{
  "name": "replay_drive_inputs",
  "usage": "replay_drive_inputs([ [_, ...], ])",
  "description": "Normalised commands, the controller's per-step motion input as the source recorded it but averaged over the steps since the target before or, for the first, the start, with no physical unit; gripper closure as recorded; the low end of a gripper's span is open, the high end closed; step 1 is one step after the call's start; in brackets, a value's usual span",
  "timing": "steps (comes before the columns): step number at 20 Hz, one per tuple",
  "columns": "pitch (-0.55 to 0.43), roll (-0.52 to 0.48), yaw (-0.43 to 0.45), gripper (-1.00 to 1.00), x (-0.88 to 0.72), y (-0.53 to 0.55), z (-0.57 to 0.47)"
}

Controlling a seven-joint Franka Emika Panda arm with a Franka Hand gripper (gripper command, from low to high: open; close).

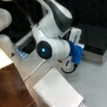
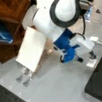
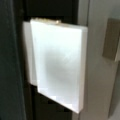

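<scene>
Lying flat on the grey surface (image 2: 59, 90), the small white block (image 2: 91, 63) is the thing nearest the gripper (image 2: 85, 58) in a front view. The block is plain and pale, with no marks that can be made out. In the wrist view, the white block (image 3: 58, 65) fills most of the frame as a thick rectangular slab with squared corners, and one side face shows along its left edge.

Its long axis runs from the wrist view's top to its bottom, leaning slightly. In a front view it slants from upper right to lower left, just beside the edge of the black mat (image 2: 101, 83). In the wrist view its left part sits over a dark area and its right part over the grey surface, with a tan block (image 3: 112, 40) apart from it on the right.

The jaws hang just above the block, below the blue camera mount (image 2: 65, 47). They look parted wide, two dark tips standing well apart with nothing gripped between them. Whether a tip touches the block cannot be told.

A white spiral notebook (image 2: 32, 50) leans at a front view's left, near the wooden shelf (image 2: 6, 7).
</scene>
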Motion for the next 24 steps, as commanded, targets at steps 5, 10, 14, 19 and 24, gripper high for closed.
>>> replay_drive_inputs([
  [5, -0.068, 0.36, -0.142, -1.0, -0.13, 0.12, -0.12],
  [10, -0.086, 0.276, -0.134, -1.0, -0.06, 0.16, -0.12],
  [14, -0.09, 0.168, -0.107, -1.0, 0.04, 0.17, -0.13],
  [19, -0.08, 0.07, -0.071, 1.0, 0.1, 0.07, -0.11],
  [24, -0.081, 0.039, -0.041, 1.0, 0.17, -0.03, -0.07],
])
